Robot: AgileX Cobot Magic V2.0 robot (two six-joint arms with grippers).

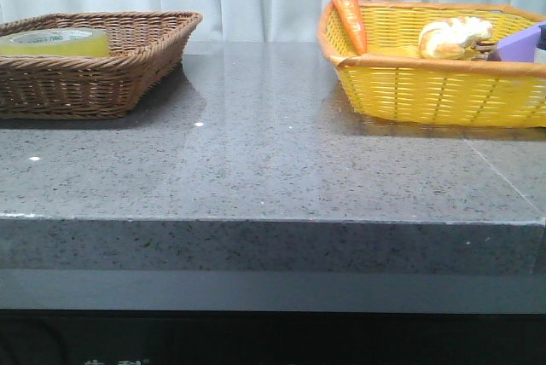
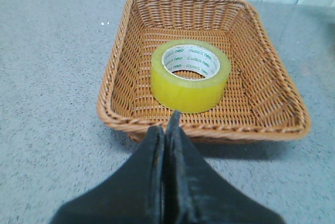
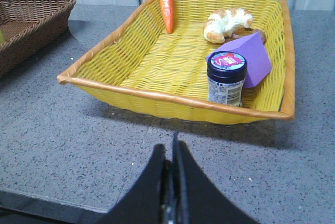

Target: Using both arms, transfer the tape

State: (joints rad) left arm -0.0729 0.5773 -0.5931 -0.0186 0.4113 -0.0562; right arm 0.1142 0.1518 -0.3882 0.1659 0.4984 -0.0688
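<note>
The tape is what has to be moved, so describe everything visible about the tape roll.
The tape is a wide roll of translucent yellow packing tape with a white inner core printed with green lettering. It lies flat, hole upward, on the woven floor of the brown wicker basket, near the middle and clear of the walls. Nothing grips it: the left gripper is shut and sits outside the basket's near rim. In the front view only its upper part shows above the rim.

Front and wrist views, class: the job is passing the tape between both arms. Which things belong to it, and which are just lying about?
Belongs to the job:
tape
left hand
right hand

Just lying about:
brown basket
yellow basket
carrot
croissant
purple block
jar
</note>
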